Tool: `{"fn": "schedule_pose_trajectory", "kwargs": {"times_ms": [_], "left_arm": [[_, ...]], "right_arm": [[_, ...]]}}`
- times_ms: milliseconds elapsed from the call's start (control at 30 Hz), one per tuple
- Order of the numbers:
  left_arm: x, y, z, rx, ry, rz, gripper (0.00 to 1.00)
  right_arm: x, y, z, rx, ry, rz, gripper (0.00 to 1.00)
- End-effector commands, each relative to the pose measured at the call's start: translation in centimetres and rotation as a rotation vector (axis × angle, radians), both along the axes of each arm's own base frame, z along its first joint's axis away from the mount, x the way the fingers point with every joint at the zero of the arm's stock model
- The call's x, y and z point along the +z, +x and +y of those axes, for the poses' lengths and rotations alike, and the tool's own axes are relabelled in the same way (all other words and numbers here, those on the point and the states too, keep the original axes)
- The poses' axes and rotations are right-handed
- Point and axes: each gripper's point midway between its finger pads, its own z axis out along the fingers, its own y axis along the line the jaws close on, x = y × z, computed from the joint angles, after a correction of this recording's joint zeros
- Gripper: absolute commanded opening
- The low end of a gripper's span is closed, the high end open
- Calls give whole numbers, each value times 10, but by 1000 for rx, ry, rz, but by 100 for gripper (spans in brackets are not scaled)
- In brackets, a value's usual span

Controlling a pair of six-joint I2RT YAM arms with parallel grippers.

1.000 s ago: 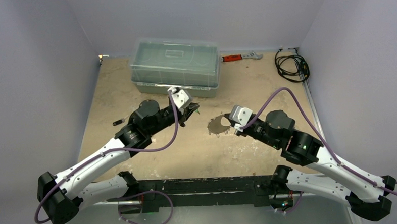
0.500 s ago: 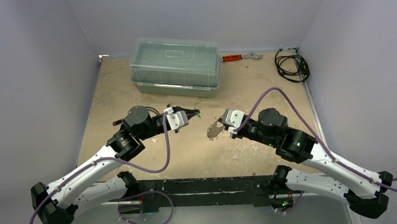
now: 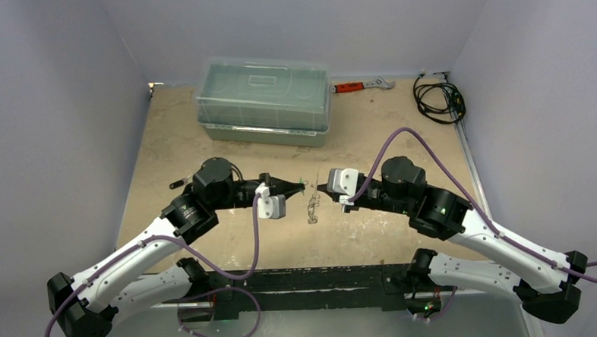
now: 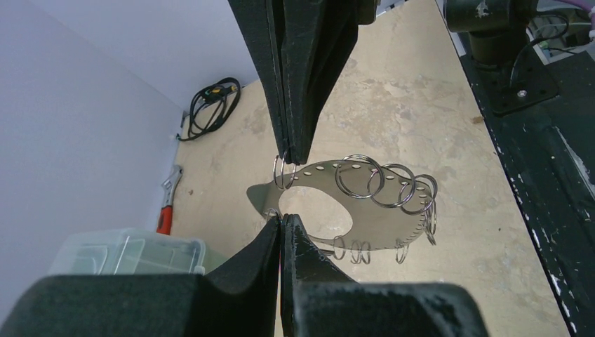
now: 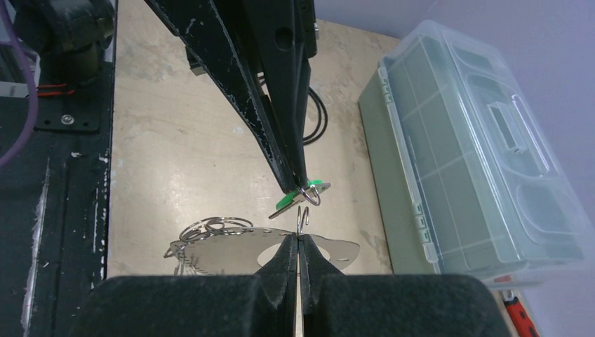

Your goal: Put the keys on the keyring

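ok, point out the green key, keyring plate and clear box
green key [image 5: 285, 201], right wrist view, on its green head.
keyring plate [image 4: 382, 225], left wrist view, flat metal under the rings.
clear box [image 3: 263, 98], top view, middle of lid.

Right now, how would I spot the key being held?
In front of the clear lidded box, both arms meet over mid-table. The key is pinched in the left arm's fingers: its bright green head stands out beside the keyring, a shiny plate of bare rings.

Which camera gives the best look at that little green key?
The right wrist view: the green key sits clearly at the tip of the left gripper. The top view shows only a green speck; the left wrist view shows none of it.
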Motion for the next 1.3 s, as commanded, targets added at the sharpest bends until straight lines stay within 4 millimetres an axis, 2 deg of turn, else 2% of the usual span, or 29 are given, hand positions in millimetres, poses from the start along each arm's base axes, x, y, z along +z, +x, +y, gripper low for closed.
{"fn": "schedule_pose_trajectory", "kwargs": {"times_ms": [0, 267, 867, 1267], "left_arm": [[19, -7, -4, -63, -17, -59, 0], [19, -5, -6, -69, -15, -62, 0], [29, -18, -3, -116, 0, -56, 0], [27, -28, -2, -168, 19, -36, 0]], "right_arm": [[29, -12, 9, 75, 73, -26, 0], [22, -12, 10, 65, 65, -25, 0], [-1, -12, 15, 56, 1, 0, 0], [-5, -9, 16, 38, -14, 1, 0]]}}
